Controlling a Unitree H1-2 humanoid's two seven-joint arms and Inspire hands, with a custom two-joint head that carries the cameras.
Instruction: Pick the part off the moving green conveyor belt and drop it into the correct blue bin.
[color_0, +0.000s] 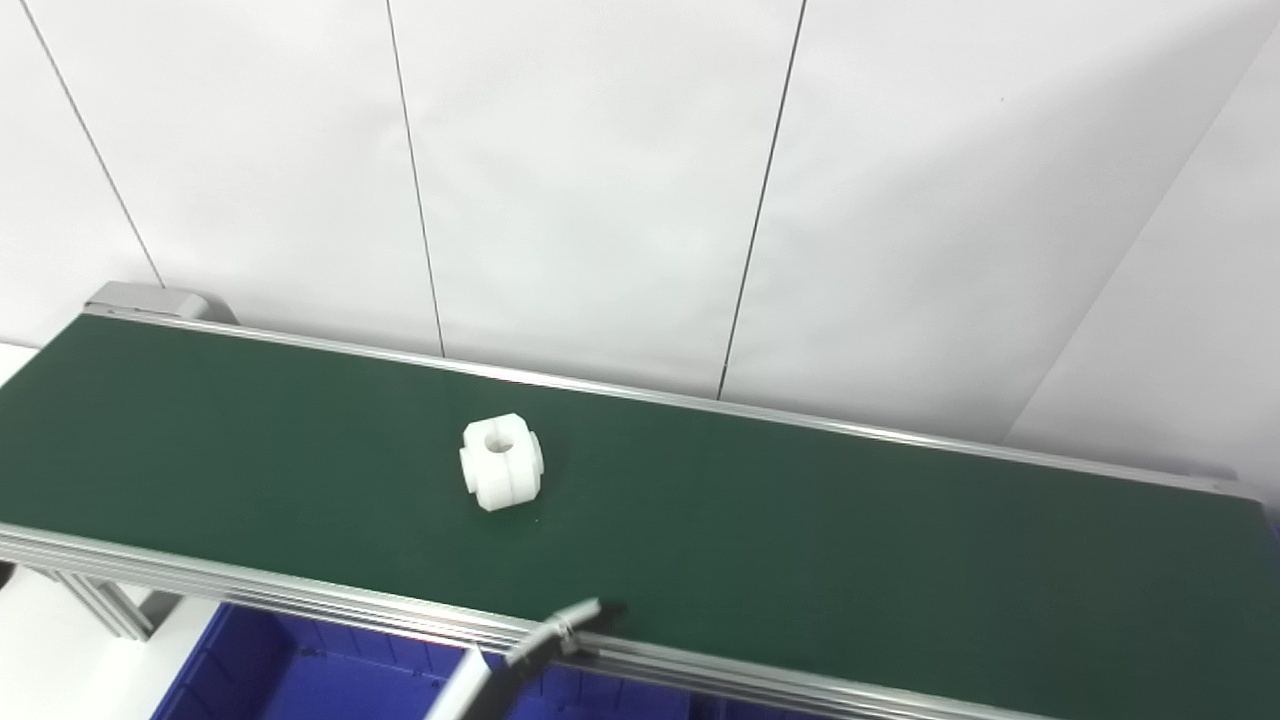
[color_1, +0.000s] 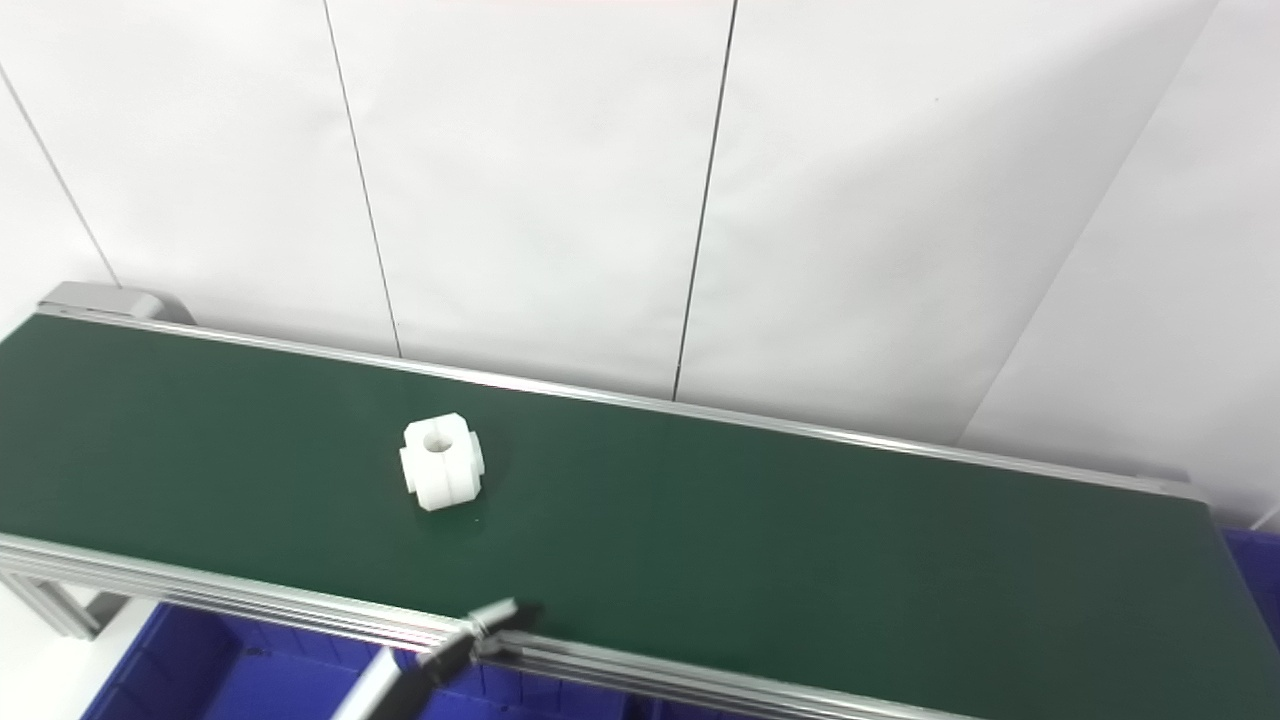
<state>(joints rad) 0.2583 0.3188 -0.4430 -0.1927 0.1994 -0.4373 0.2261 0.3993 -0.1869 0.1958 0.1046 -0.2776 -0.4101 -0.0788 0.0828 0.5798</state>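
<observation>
A white blocky part (color_0: 501, 461) with a round hole in its top and grooved sides lies on the dark green conveyor belt (color_0: 800, 540), left of the belt's middle; it also shows in the right eye view (color_1: 441, 461). Blue bins (color_0: 300, 670) sit below the belt's near rail at the bottom left, and a sliver of another blue bin (color_1: 1262, 580) shows past the belt's right end. Part of a gripper is in view.
A silver rail (color_0: 250, 585) runs along the belt's near edge and another along the far edge. A thin silver and black part of a gripper rises from the bottom edge to the near rail. A white panelled wall stands behind the belt.
</observation>
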